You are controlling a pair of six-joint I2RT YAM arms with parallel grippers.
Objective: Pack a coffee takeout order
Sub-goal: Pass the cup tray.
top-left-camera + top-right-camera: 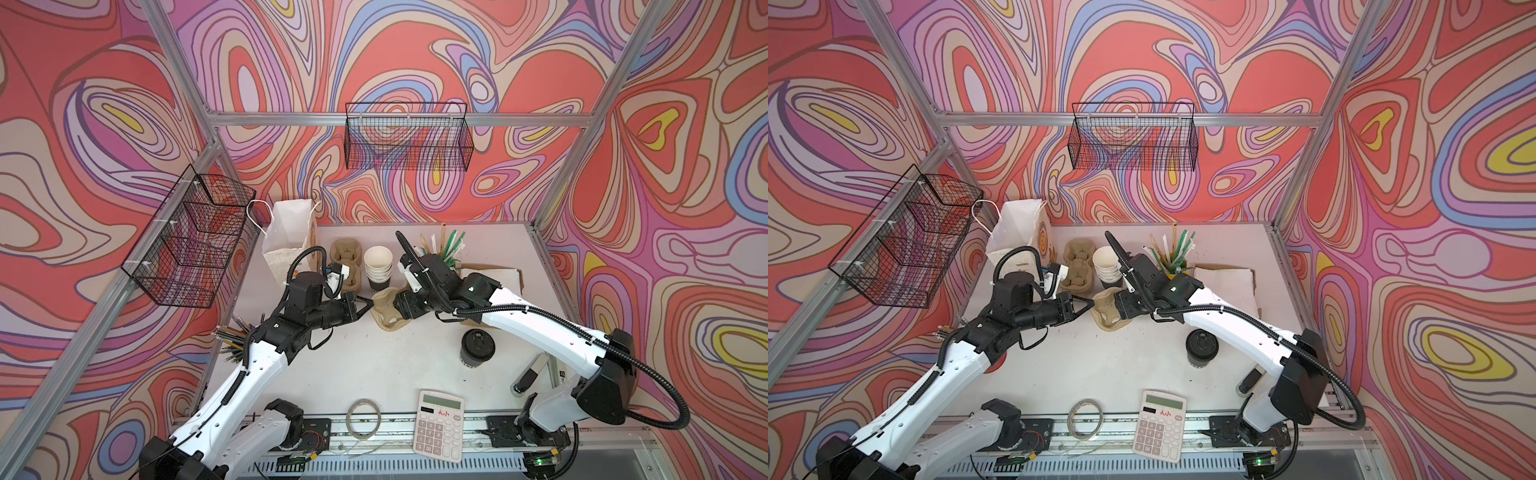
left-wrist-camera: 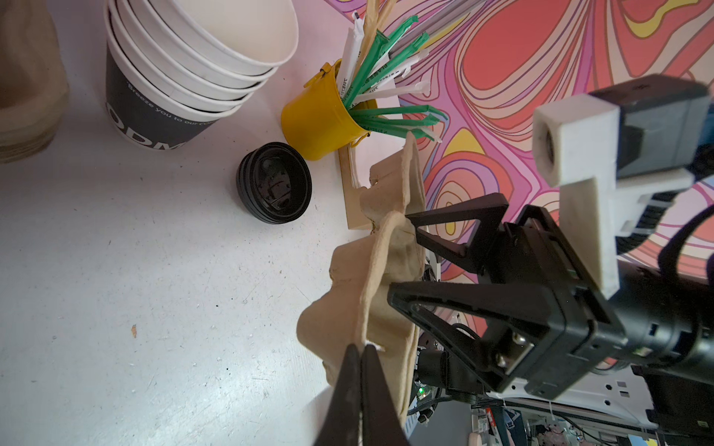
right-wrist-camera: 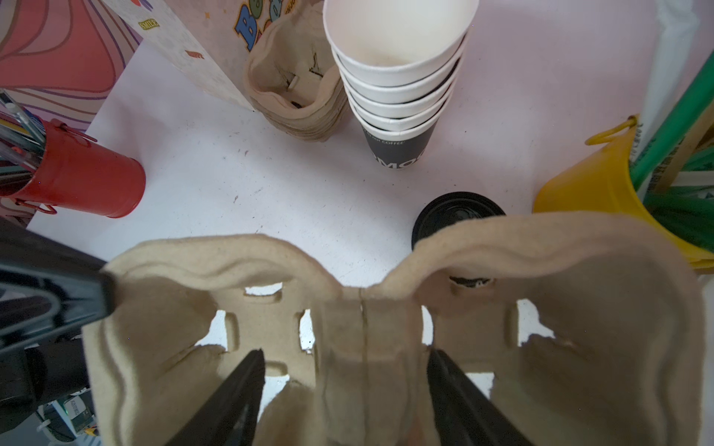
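Left gripper (image 2: 361,349): jaws pressed together, pinching the rim at one end of the tan pulp carrier (image 2: 380,270). Right gripper (image 3: 345,361): jaws apart, one finger in each cup well, astride the centre ridge; gaps show on both sides, so no grip.

Carrier tipped on edge at mid-table between the two grippers. Its lower edge is clear of the table (image 1: 374,365).

Both arms reach in from the near edge, left arm from the left corner, right arm from the right. Forearms low, wrists tilted down, grippers facing each other.

Count:
- One lidded black cup (image 1: 478,347), upright on the table beside the right forearm, well apart from the carrier.
- One white printed bag (image 1: 291,232), upright at the far left corner.
- One stack of spare carriers (image 1: 347,266) beside the bag.
- One stack of lidless cups (image 3: 398,77), five rims.
- One stack of black lids (image 2: 274,183).
- One yellow pot of straws (image 2: 320,119), one red pot (image 3: 77,177).
- One calculator (image 1: 440,426).
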